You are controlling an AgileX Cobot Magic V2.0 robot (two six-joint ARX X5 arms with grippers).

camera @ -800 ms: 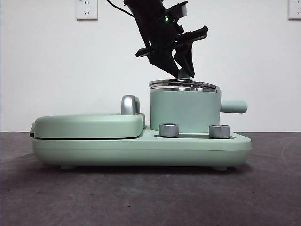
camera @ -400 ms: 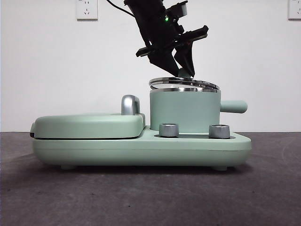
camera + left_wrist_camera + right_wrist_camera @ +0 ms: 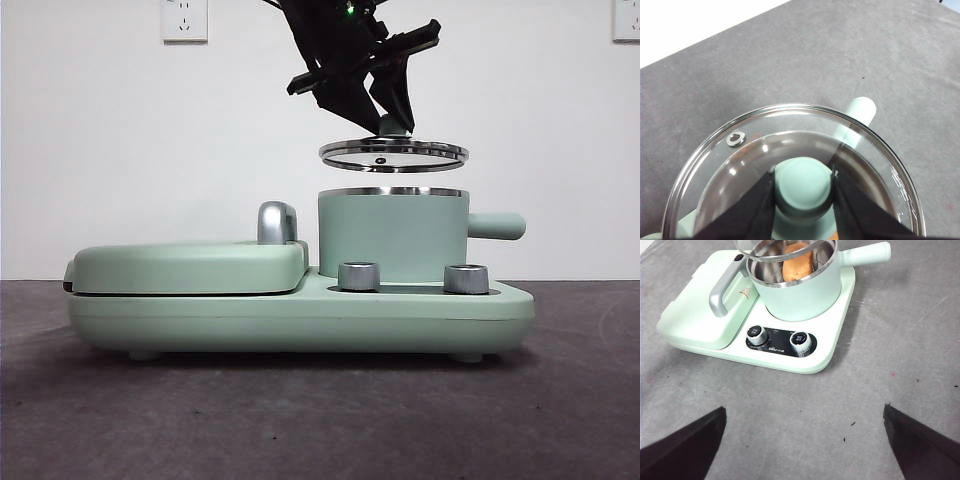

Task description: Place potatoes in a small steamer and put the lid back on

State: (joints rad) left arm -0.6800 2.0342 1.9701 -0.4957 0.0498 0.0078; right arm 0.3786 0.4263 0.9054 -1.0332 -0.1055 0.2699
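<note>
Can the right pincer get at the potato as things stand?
Probably not cleanly. The left pincer holds the lid by its knob just above the steamer, covering the potato inside. The right pincer hangs open, well back over the table.

potato (image 3: 797, 262): inside small steamer (image 3: 800, 295) | lid (image 3: 785, 250): above steamer rim | right tool (image 3: 802, 450): spread wide above tabletop (image 3: 910, 355)

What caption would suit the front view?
Left gripper holds the glass lid by its knob, just above the small steamer.

Front: low, level, close; wrists look down (all share steamer (image 3: 392, 235)).
</note>
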